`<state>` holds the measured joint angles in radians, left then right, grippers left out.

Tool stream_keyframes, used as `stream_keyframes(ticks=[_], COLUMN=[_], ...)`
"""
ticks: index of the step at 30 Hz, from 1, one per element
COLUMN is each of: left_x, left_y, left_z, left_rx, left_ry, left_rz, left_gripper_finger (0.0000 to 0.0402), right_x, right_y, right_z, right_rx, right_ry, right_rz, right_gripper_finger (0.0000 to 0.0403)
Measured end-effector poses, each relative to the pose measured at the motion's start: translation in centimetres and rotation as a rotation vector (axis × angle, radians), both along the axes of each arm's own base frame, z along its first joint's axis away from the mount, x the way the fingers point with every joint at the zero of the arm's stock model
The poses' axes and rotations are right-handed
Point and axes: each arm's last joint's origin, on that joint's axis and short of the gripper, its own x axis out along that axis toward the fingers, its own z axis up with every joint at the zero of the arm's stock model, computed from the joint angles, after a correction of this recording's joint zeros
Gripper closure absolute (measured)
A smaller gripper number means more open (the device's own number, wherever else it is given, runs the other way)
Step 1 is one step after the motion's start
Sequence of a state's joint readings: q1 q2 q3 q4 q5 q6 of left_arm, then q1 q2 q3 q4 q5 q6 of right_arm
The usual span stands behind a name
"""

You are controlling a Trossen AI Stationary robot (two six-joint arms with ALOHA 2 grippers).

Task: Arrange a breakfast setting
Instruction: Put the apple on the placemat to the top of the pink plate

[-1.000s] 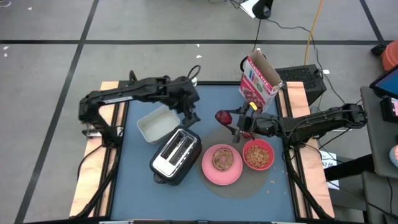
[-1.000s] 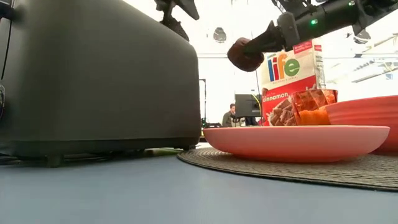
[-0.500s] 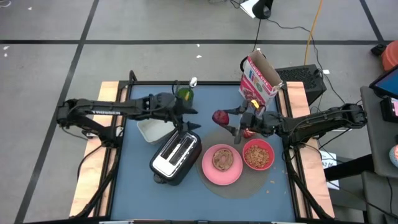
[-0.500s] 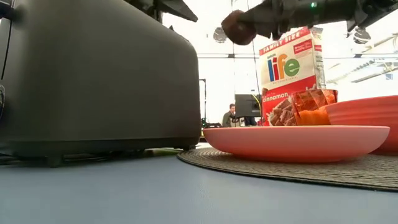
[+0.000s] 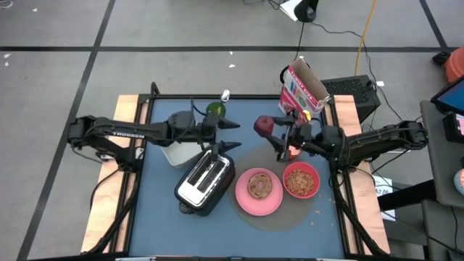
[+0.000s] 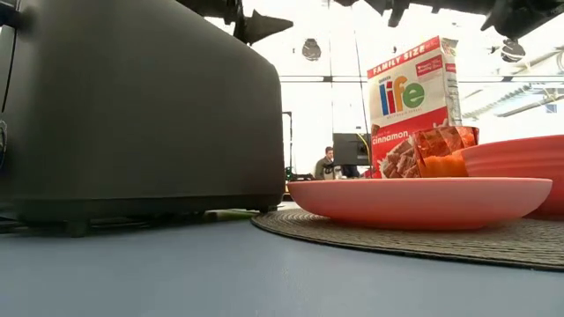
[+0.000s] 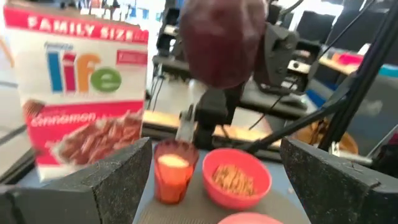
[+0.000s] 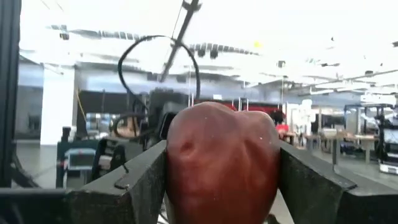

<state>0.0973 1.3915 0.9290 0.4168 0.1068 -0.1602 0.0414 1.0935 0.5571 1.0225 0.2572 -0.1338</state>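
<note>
Clamped between the right gripper's (image 5: 271, 127) flat dark jaws: the dark red fruit (image 8: 222, 163), smooth, glossy and rounded with a dimpled top, held clear above the counter (image 5: 250, 225) near the far edge of the round woven placemat (image 5: 270, 214). Facing it from the other side, the left gripper (image 5: 230, 135), its matte, grainy jaws spread wide and empty, hovering over the silver-and-black toaster (image 5: 204, 180), with the fruit just ahead of the fingertips in the left wrist view. Below the fruit, on the coarse brown mat: a small translucent pink cup (image 7: 173, 178) with ribbed sides and pale liquid inside, just beside a larger red bowl (image 5: 300, 180), round and filled with brown flaky cereal. Next to the bowl, touching or nearly so, a large round pink plate (image 5: 241, 196), shallow and smooth, carrying a round browned bread (image 5: 259, 185) with a rough crust at its middle. Behind the mat, an upright cardboard cereal box (image 5: 302, 94), red and white, flaps open. Left of the toaster, a white rectangular container (image 5: 175, 154) with rounded corners, partly under the left arm. Further back, a small green round object (image 5: 214, 110) near the counter's far edge. Blue, flat counter surface, wooden strips along both sides.
</note>
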Motion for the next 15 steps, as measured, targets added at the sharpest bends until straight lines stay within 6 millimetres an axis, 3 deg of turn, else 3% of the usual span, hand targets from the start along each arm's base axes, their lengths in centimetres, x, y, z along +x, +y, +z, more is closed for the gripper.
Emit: stream_keyframes(ticks=[7,15], left_x=[1.1,2.2], left_y=[-1.3,-1.5], left_z=[0.0,-0.2], left_rx=[0.106,0.123], left_ry=[-0.126,-0.245], left_rz=[-0.043,-0.042], left_gripper_finger=[0.0043,0.0043], right_x=[-0.2,-0.2], right_y=[0.2,0.5], right_z=[0.6,0.6], right_rx=[0.007,0.014], right_ry=[-0.073,-0.081], right_rz=[0.104,0.208], right_gripper_finger=[0.0145,0.0145])
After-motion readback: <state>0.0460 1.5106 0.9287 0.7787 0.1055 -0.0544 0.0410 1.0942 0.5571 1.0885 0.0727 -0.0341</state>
